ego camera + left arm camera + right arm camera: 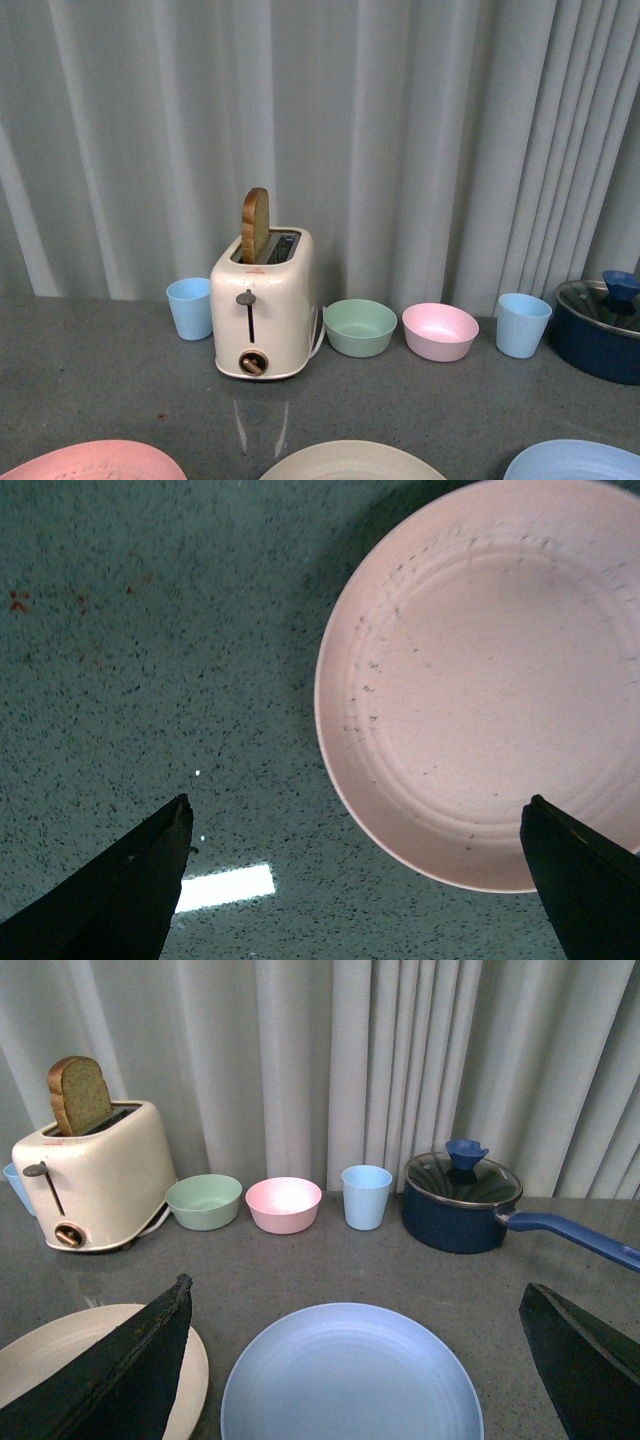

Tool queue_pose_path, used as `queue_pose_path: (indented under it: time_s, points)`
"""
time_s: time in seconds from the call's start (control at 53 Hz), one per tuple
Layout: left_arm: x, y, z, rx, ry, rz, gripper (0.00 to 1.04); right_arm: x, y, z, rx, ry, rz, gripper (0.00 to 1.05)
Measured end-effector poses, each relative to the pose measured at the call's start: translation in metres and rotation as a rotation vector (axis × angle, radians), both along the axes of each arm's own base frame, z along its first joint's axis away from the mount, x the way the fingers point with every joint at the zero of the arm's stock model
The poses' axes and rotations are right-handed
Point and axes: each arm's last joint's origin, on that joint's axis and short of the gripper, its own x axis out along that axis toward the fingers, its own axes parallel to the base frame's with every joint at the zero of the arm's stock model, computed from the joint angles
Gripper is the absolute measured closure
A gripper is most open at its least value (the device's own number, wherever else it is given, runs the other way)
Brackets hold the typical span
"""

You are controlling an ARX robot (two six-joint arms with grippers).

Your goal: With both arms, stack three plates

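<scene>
Grey bench (90, 370), three plates apart in a row on the robot's side of the toaster (262, 305): pink plate (95, 460) off its left, cream plate (350, 460) straight before it, blue plate (575, 460) off its right. Now the left pincer (357, 800), spread wide over the pink plate's edge; the right pincer (357, 1282), wide too, facing the blue plate.

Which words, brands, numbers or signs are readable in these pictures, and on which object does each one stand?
No text is readable in any view.
On the toaster: a tiny reddish mark near the top of its front, perhaps a logo, too small to read.
On the pink plate, the cream plate and the light blue plate: no print visible.
</scene>
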Motion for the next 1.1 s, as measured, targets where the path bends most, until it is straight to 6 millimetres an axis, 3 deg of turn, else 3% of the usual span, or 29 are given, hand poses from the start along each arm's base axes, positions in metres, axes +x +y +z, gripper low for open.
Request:
queue_pose_path:
  time_s: [0.321,0.661,1.095]
  points:
    - [0.008,0.001,-0.031,-0.008,0.037,0.001,0.07,0.000,0.000,0.000,0.000,0.000,0.000,0.07]
    - [0.017,0.000,-0.082,0.020,0.162,0.015,0.07,0.000,0.000,0.000,0.000,0.000,0.000,0.07]
    - [0.030,-0.004,-0.104,-0.009,0.119,0.052,0.07,0.000,0.000,0.000,0.000,0.000,0.000,0.07]
